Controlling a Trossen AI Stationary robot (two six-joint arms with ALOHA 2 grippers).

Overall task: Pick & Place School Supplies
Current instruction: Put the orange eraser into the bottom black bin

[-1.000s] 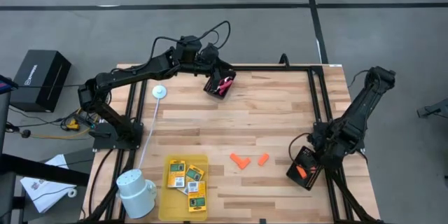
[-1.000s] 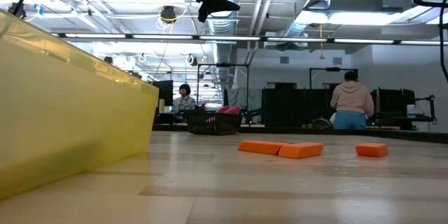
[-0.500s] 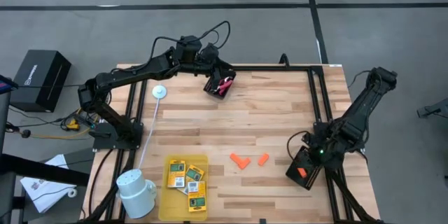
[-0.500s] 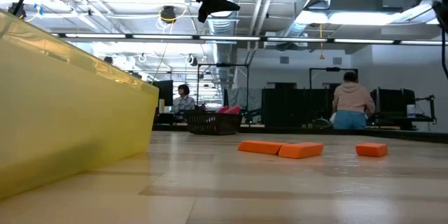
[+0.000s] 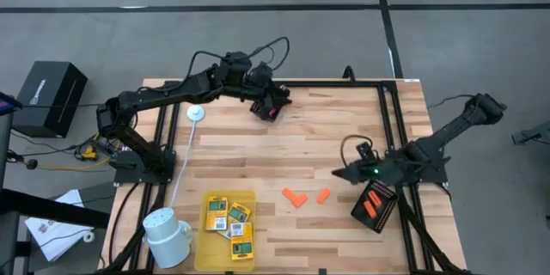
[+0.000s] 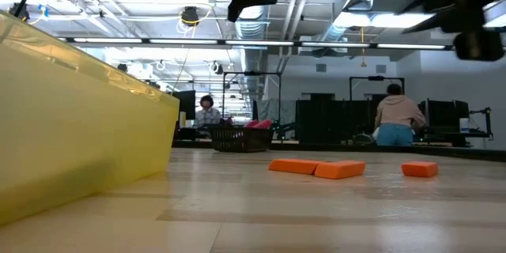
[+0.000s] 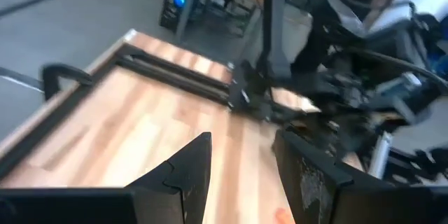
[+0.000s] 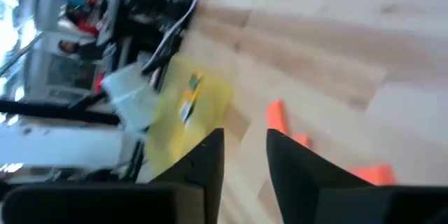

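Step in hand: right pincer [image 5: 346,173], fingers slightly spread and empty, rises and heads for the middle of the counter.

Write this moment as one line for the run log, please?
left gripper: open, over black basket | right gripper: open, empty, near orange pieces | packets: in yellow tray

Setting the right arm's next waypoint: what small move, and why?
Probably move the right gripper on toward the back middle of the table: its fingers are open and empty, hovering beside the orange pieces on the wooden table. Left gripper is moving, far off.
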